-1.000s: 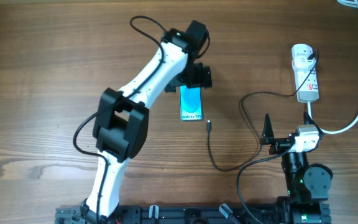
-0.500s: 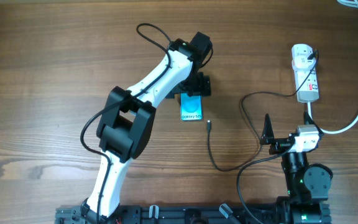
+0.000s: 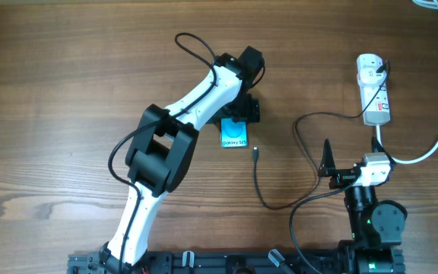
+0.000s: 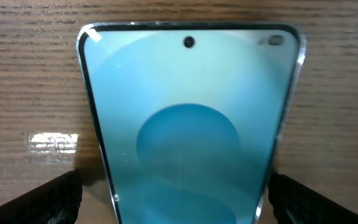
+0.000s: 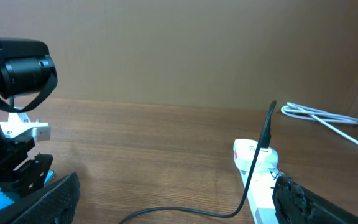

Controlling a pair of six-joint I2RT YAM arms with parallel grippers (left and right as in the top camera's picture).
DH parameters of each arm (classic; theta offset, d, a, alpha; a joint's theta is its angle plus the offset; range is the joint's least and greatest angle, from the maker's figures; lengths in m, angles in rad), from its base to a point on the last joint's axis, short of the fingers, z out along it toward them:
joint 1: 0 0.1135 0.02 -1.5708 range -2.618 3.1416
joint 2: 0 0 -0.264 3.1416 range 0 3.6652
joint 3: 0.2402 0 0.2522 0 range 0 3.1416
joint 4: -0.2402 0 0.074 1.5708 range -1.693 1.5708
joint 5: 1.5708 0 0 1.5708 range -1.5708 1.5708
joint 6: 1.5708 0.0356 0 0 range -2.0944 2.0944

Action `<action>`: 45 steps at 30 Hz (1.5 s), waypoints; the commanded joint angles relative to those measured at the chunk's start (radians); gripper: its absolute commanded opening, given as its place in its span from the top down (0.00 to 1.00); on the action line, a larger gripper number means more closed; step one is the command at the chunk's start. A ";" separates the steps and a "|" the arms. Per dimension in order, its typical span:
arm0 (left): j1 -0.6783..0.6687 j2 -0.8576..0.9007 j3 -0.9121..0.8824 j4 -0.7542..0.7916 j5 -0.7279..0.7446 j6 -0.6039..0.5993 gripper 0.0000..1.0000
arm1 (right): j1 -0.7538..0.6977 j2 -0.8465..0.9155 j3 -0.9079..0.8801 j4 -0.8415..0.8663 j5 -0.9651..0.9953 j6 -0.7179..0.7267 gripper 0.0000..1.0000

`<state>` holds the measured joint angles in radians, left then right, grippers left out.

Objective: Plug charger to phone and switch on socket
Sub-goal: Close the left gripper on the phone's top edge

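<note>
Hovering above the wooden table (image 3: 67,68) in the overhead view, the left gripper (image 3: 242,114) covers the far end of the phone (image 3: 235,138), whose near end reads "Galaxy S25". The charger (image 3: 258,179) lies just beside the phone, its plug apart from it, and its cable loops round to the socket (image 3: 374,91), where the red marks are too small to read. The right gripper (image 3: 328,161) sits well apart. Only the left wrist view shows that gripper's fingers (image 4: 48,202), spread wide and flanking the phone's sides without clamping it. The right wrist view shows its own fingers (image 5: 42,199) wide apart and empty, with the socket's white cord (image 5: 322,115) beyond.
</note>
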<state>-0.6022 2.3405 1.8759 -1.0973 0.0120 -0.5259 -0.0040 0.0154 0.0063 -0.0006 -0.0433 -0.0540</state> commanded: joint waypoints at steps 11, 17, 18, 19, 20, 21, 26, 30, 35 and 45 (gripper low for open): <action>-0.004 0.012 -0.007 0.023 -0.040 -0.006 0.00 | -0.005 -0.006 -0.001 0.003 0.010 0.002 0.00; -0.004 0.012 -0.012 0.025 -0.040 -0.006 0.00 | -0.005 -0.006 -0.001 0.003 0.010 0.003 0.00; -0.004 0.012 -0.014 0.025 -0.040 -0.006 0.00 | -0.005 -0.006 -0.001 0.003 0.010 0.003 0.00; -0.004 0.013 -0.015 0.025 -0.040 -0.006 0.00 | -0.005 -0.006 -0.001 0.003 0.010 0.002 0.00; -0.004 0.013 -0.019 0.027 -0.040 -0.006 0.00 | -0.005 -0.006 -0.001 0.003 0.010 0.003 0.00; -0.004 0.013 -0.023 0.028 -0.040 -0.006 0.00 | -0.005 -0.006 -0.001 0.003 0.010 0.003 0.00; -0.004 0.013 -0.027 0.041 -0.040 -0.006 0.00 | -0.005 -0.006 -0.001 0.003 0.010 0.003 0.00; -0.004 0.013 -0.027 0.064 -0.040 -0.006 0.00 | -0.005 -0.006 -0.001 0.003 0.010 0.002 0.00; -0.004 0.013 -0.027 0.066 -0.040 -0.006 0.00 | -0.005 -0.006 -0.001 0.003 0.010 0.002 0.00; -0.004 0.013 -0.027 0.046 -0.035 -0.006 0.00 | -0.005 -0.006 -0.001 0.003 0.010 0.002 0.00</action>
<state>-0.6033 2.3413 1.8687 -1.0443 -0.0223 -0.5259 -0.0040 0.0154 0.0063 -0.0006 -0.0433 -0.0540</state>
